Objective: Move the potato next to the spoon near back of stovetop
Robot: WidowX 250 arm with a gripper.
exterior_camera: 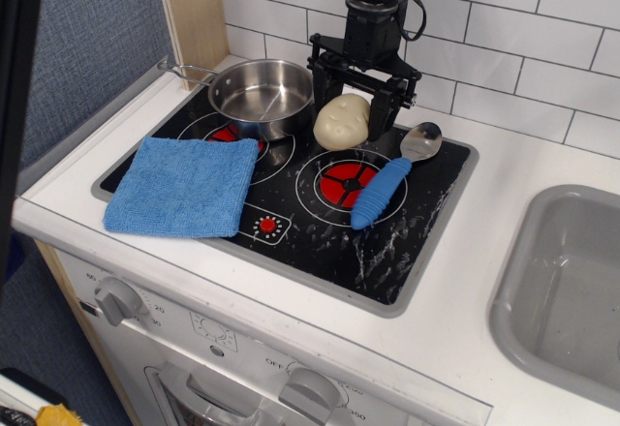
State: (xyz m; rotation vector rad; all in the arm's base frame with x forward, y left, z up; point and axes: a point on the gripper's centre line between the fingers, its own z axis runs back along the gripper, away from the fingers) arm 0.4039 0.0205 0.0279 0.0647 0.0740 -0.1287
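Observation:
The pale beige potato [341, 121] is between the fingers of my black gripper [355, 106], which is shut on it from above. The potato is low over the back of the black stovetop [387, 252], at or just above the glass; I cannot tell if it touches. It is between the steel pan and the spoon. The spoon [387, 179] lies to its right, with the silver bowl [422, 139] toward the back wall and the blue handle pointing forward. A small gap separates the potato from the spoon's bowl.
A steel pan [262, 97] with a long handle sits on the back-left burner, close to the potato's left. A blue cloth [184, 186] covers the front-left burner. The white tiled wall is right behind the gripper. A grey sink [572, 281] is at the right.

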